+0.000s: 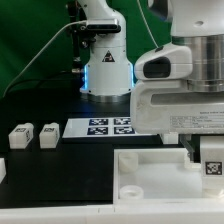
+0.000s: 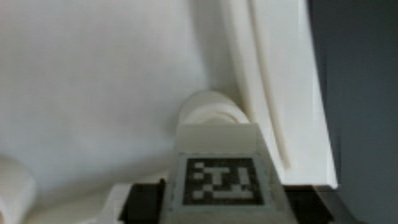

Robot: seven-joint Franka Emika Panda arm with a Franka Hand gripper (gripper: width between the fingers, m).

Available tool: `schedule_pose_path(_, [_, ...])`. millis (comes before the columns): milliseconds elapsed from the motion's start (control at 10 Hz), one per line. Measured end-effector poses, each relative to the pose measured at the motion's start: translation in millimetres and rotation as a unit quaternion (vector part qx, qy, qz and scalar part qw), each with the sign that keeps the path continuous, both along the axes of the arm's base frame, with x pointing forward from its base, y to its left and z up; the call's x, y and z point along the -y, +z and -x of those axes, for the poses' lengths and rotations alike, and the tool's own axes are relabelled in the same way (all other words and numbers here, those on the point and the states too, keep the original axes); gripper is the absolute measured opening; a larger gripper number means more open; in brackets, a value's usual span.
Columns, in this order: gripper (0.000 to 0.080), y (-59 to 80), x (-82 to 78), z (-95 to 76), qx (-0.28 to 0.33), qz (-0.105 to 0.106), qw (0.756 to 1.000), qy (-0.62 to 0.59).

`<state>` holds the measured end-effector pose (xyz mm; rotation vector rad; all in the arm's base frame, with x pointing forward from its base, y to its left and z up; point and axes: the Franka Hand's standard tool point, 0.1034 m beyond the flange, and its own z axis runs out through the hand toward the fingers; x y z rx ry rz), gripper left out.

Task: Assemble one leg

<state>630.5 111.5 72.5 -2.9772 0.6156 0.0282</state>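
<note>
A black bench (image 1: 40, 100) is seen to fill most of the scene, with a green backdrop behind it. The Franka arm (image 1: 105, 55) is mounted at the far side, and its white wrist housing is brought forward over the exterior view's right.

A large white tray-like panel (image 1: 150, 165) is laid on the near part of the bench. Its raised rim is seen in the wrist view as a ridge beside the dark bench surface. A round hole (image 1: 130, 188) is visible near the panel's corner at the exterior view's left.

The marker board (image 1: 108, 127) is laid flat between the arm's base and the panel, apart from both.

The pincer (image 2: 222, 200) is narrowed onto the leg (image 2: 221, 165), which is clamped between the dark fingers (image 2: 146, 203). The leg is held over the panel's end at the exterior view's right, with its tagged face turned to the wrist camera. Its rounded far end is set close against the inside of the rim. Whether that end is touching the panel's floor cannot be told.

Two spare legs (image 1: 20, 135) (image 1: 47, 135) are set side by side on the bench at the exterior view's left, well apart from the panel. Part of another small white piece (image 1: 2, 170) is cut off by that same edge.
</note>
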Motion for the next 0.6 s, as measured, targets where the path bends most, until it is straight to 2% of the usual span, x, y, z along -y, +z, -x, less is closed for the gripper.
schedule_pose_path(200, [0.0291,-0.3,-2.3,-0.3,-0.009,-0.006,0.991,-0.130])
schedule_pose_path(400, [0.0291,-1.4,0.3,-0.6,0.003,-0.042,0.967,-0.250])
schedule_pose_path(500, [0.0291,-1.7,-0.5,0.7,0.000,-0.052,0.946,-0.320])
schedule_pose_path(600, [0.0291,-1.5,-0.8,0.6,-0.006,-0.053,0.931,-0.362])
